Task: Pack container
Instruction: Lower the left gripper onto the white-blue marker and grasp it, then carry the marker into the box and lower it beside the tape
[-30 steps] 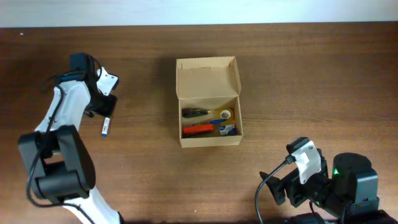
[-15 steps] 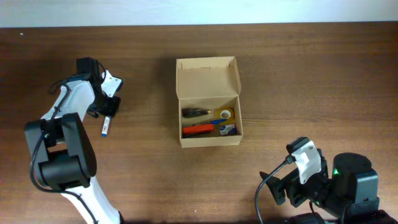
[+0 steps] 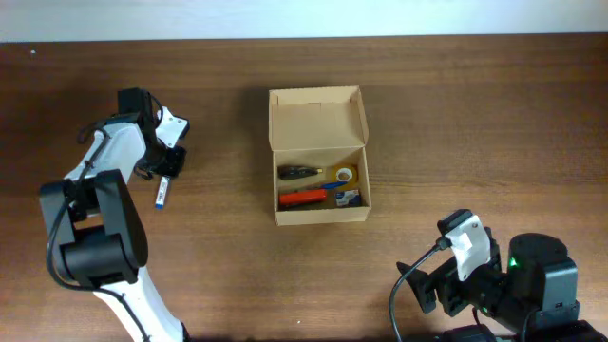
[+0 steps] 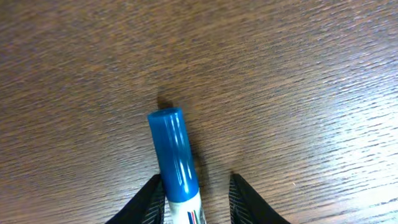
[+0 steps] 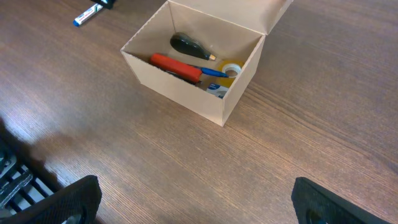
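Note:
The container (image 3: 275,195), a tan cardboard box, stands mid-table with its flap lid (image 3: 316,119) open at the back. Inside lie a black-handled tool (image 3: 296,172), a thick red block (image 3: 302,197), a yellow tape roll (image 3: 345,175) and a blue item (image 3: 348,197). The box also shows in the right wrist view (image 5: 180,93). A blue-capped marker (image 3: 161,194) lies on the table at the left. My left gripper (image 4: 196,199) is open astride the marker (image 4: 174,158), with its left finger against the barrel and a gap to its right finger. My right gripper (image 5: 196,205) is open wide and empty.
The brown wooden table (image 3: 456,123) runs to a pale wall at the back edge. My right arm's base (image 3: 532,280) sits at the front right corner. The marker also shows far off in the right wrist view (image 5: 87,15).
My left arm has moved down over the marker, with its gripper closing. The marker, the box and my right arm have not moved.

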You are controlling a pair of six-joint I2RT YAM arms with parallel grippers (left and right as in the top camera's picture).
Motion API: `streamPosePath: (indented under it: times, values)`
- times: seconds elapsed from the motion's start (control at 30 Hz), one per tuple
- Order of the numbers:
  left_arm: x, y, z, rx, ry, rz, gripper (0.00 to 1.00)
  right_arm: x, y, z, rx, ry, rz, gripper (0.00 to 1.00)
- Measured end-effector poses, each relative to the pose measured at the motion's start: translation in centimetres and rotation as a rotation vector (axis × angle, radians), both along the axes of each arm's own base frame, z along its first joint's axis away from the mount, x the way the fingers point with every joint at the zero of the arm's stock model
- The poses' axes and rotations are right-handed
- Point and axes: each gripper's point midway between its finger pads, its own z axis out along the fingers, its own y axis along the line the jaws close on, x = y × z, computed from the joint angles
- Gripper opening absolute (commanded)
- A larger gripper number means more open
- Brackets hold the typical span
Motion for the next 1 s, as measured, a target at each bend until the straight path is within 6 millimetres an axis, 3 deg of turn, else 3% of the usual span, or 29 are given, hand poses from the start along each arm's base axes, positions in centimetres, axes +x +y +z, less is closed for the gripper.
streamPosePath:
  times: [0.13, 0.37, 0.63, 0.73, 0.9, 1.0]
  values:
    - [0.0, -0.3, -0.1, -0.016, 0.003, -0.002, 0.25, 0.0, 0.0, 0.0, 0.000, 0.000, 0.000, 0.99]
    - [0.1, -0.7, -0.1, -0.040, -0.002, 0.003, 0.02, 0.0, 0.0, 0.0, 0.000, 0.000, 0.000, 0.99]
    - [0.0, -0.9, 0.0, -0.070, 0.006, 0.123, 0.02, 0.0, 0.0, 0.0, 0.000, 0.000, 0.000, 0.99]
    - [-0.8, -1.7, 0.2, -0.081, 0.055, 0.144, 0.02, 0.0, 0.0, 0.0, 0.000, 0.001, 0.000, 0.99]
    - [0.0, -4.7, 2.4, -0.082, 0.047, 0.092, 0.02, 0.0, 0.0, 0.0, 0.000, 0.001, 0.000, 0.99]
    - [1.5, -7.7, 6.5, -0.079, -0.060, 0.008, 0.02, 0.0, 0.0, 0.0, 0.000, 0.001, 0.000, 0.99]
